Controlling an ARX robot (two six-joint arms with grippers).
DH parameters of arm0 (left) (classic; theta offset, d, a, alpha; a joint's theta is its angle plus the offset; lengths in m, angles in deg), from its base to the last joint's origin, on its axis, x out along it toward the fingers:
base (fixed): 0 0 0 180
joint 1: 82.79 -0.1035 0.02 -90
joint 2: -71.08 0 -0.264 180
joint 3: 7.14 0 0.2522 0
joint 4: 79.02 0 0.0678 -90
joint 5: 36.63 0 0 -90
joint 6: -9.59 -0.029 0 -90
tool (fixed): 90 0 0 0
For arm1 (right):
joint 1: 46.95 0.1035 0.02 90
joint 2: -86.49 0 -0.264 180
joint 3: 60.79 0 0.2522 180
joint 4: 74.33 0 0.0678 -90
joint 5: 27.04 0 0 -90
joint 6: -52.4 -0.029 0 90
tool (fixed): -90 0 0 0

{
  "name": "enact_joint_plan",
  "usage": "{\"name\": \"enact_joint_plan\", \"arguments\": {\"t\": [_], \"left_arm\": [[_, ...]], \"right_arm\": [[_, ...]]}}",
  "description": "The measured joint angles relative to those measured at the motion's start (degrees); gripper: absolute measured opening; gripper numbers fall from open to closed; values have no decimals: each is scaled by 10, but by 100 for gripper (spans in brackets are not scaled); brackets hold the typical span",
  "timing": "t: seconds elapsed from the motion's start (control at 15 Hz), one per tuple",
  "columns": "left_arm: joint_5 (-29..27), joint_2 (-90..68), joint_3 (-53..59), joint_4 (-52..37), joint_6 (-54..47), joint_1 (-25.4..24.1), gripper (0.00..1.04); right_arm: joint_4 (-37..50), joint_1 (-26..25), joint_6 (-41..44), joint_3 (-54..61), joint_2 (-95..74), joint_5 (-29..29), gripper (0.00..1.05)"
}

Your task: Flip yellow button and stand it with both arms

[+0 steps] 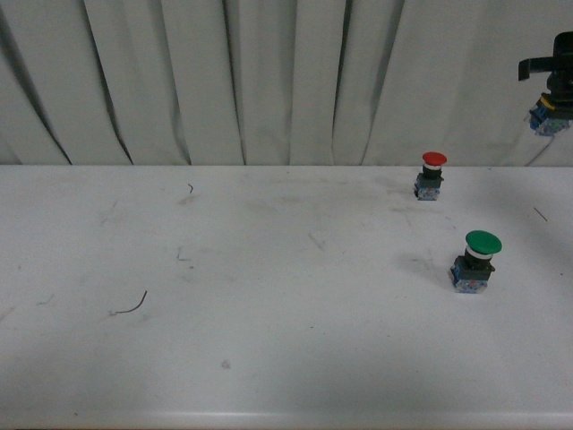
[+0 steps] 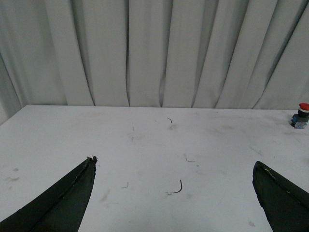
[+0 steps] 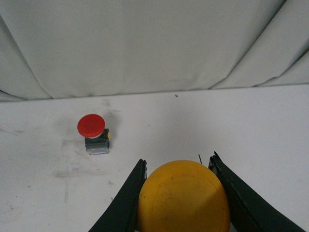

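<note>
Nearest: the left gripper (image 2: pixel 175 162) is hanging over the left part of the table (image 1: pixel 269 385). Its fingers (image 2: pixel 63 203) are spread wide, with only bare tabletop showing between them. It is showing in its own wrist view only, not in the front view. A thin curled wire scrap (image 2: pixel 177 188) is lying on the table just ahead of it. The tabletop is white and is showing scuffs and grey smudges.

Mid-table on the right, the green button (image 1: pixel 477 260) is standing upright, cap up, blue block at the base. Further back, the red button (image 1: pixel 433 175) is also standing upright, near the curtain (image 1: pixel 269 81) and well apart from the green one.

At the far right edge of the front view, the right gripper (image 3: pixel 177 162) is holding the yellow button (image 3: pixel 183 198) up in the air, clear of the table, with the curtain behind it. In the right wrist view, both black fingers (image 3: pixel 125 203) are pressing against opposite sides of the yellow cap, so it is clamped on the button. The cap is facing the wrist camera and is filling the gap between the fingers. In the front view only the button's blue block and a strip of yellow are showing under the black gripper. The red button is sitting on the table beyond the gripper, off to one side and apart from it.

Any print on the blue blocks is too small and blurry to read.
</note>
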Motion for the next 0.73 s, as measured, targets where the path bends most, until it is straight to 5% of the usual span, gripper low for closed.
{"name": "enact_joint_plan", "arguments": {"t": [0.73], "left_arm": [[0,0,0,0,0,0,98]], "right_arm": [[-129,72,-84,-178,-206,-82,35]]}}
